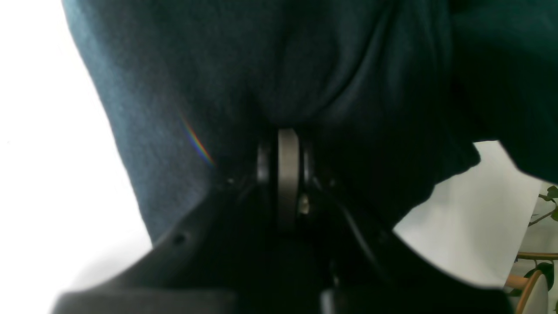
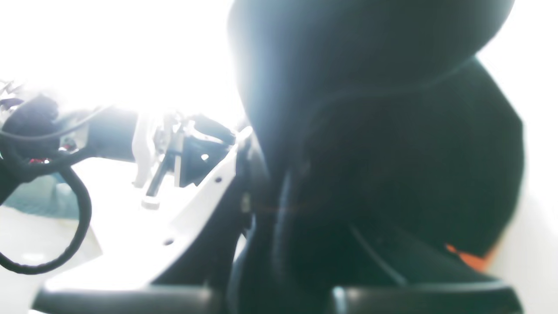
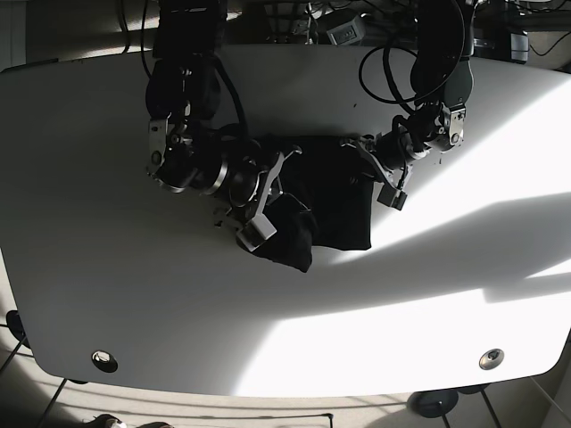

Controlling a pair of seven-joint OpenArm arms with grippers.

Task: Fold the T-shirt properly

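A dark T-shirt [image 3: 335,201] lies partly bunched in the middle of the white table [image 3: 134,294]. My right gripper [image 3: 263,223], on the left of the base view, sits at the shirt's left side, where a fold of cloth is lifted and crumpled. In the right wrist view the dark cloth [image 2: 370,131] covers the jaws of my right gripper [image 2: 279,183], which look shut on it. My left gripper [image 3: 385,183] is at the shirt's right edge. In the left wrist view my left gripper [image 1: 287,144] is shut on the dark fabric [image 1: 244,65].
Black cables [image 3: 393,62] hang from the arms at the back edge of the table. The left arm [image 2: 183,148] shows in the right wrist view. Metal fittings sit near the front corners [image 3: 104,360] [image 3: 490,358]. A plant [image 1: 549,205] stands beyond the table.
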